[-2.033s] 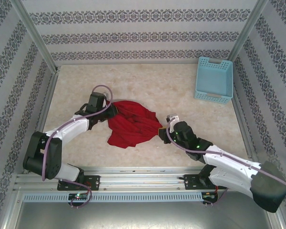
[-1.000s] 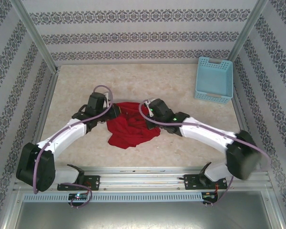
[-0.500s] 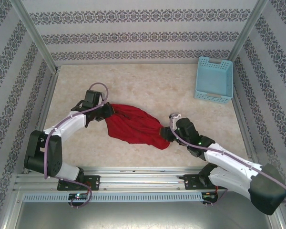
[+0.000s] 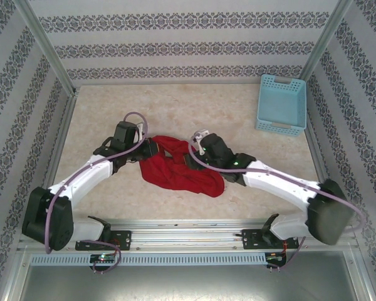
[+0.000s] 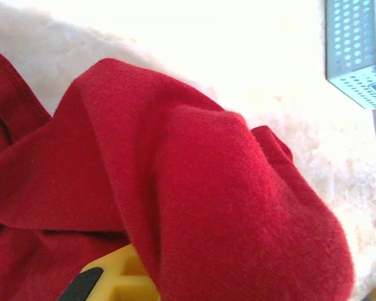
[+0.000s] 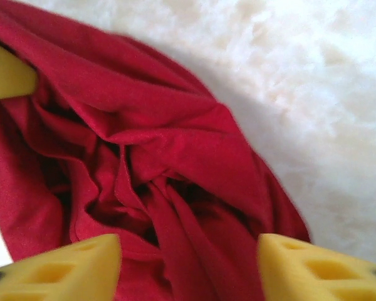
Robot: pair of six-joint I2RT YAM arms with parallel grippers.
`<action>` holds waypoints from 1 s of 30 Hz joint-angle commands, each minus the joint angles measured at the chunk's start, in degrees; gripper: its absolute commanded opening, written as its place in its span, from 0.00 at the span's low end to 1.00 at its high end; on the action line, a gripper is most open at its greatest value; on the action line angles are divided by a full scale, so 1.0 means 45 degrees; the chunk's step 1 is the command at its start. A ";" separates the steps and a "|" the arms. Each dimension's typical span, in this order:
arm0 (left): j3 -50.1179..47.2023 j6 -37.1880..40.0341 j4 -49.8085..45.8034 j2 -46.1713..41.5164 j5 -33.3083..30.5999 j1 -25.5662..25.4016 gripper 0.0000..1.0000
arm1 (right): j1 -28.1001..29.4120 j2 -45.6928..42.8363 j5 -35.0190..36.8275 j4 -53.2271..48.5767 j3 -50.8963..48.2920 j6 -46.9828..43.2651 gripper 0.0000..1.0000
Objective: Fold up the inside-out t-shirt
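Note:
The inside-out t-shirt (image 4: 178,172), plain red cloth, lies crumpled on the table between the two arms. My left gripper (image 4: 152,148) is shut on its upper left edge. In the left wrist view the red cloth (image 5: 194,200) drapes over the jaws, and one yellow finger (image 5: 116,279) pokes out beneath it. My right gripper (image 4: 191,158) hovers over the shirt's upper middle, open. In the right wrist view its yellow fingertips (image 6: 69,269) stand wide apart above the bunched folds (image 6: 156,182), with nothing pinched between them.
A light blue plastic basket (image 4: 281,105) stands at the back right, and its corner (image 5: 357,50) is in the left wrist view. Patterned walls and metal posts close in the marbled table (image 4: 194,106). A rail runs along the near edge.
The right gripper has let go of the shirt's right end, opened, and swung left to the shirt's middle. The stretched shirt has slackened into a heap. The left gripper shifted slightly right.

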 commanded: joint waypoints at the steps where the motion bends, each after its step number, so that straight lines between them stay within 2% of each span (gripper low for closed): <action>1: -0.0402 -0.0193 0.0747 -0.0434 0.0872 -0.0149 0.00 | 0.0159 0.1173 -0.1719 0.0425 0.1006 -0.0073 0.50; 4: -0.0663 -0.0403 0.1017 -0.0554 0.1393 -0.0164 0.00 | 0.0229 0.2275 -0.1628 0.0462 0.1802 0.0203 0.50; 11: -0.0945 -0.0340 0.0890 -0.0981 0.1266 -0.0159 0.00 | 0.0257 0.3533 -0.1755 0.0830 0.2221 0.0176 0.48; 14: -0.0937 -0.0387 0.0966 -0.0995 0.1298 -0.0160 0.00 | 0.0267 0.3977 -0.1817 0.0819 0.2441 0.0112 0.36; 18: -0.0707 -0.0193 0.0736 -0.0922 0.1417 -0.0161 0.00 | 0.0233 0.4459 -0.2436 0.0784 0.2756 0.0300 0.32; 21: -0.0545 0.0037 0.0405 -0.0936 0.1215 -0.0167 0.00 | 0.0180 0.4568 -0.2289 0.0545 0.2963 0.0255 0.19; 24: -0.0303 0.0270 0.0034 -0.0932 0.0939 -0.0156 0.00 | 0.0168 0.4269 -0.2105 0.0066 0.3138 0.0086 0.00; 26: -0.0085 0.0566 -0.0398 -0.0844 0.0403 -0.0141 0.00 | 0.0170 0.3543 -0.2047 -0.0067 0.2969 0.0087 0.00; 27: 0.0205 0.0723 -0.0910 -0.0636 -0.0149 -0.0093 0.03 | 0.0160 0.2973 -0.2037 -0.0106 0.2794 0.0091 0.00; 30: 0.1717 0.1599 -0.3205 0.0538 -0.1447 0.0161 0.03 | 0.0093 0.1103 -0.1805 -0.0063 0.2143 0.0359 0.00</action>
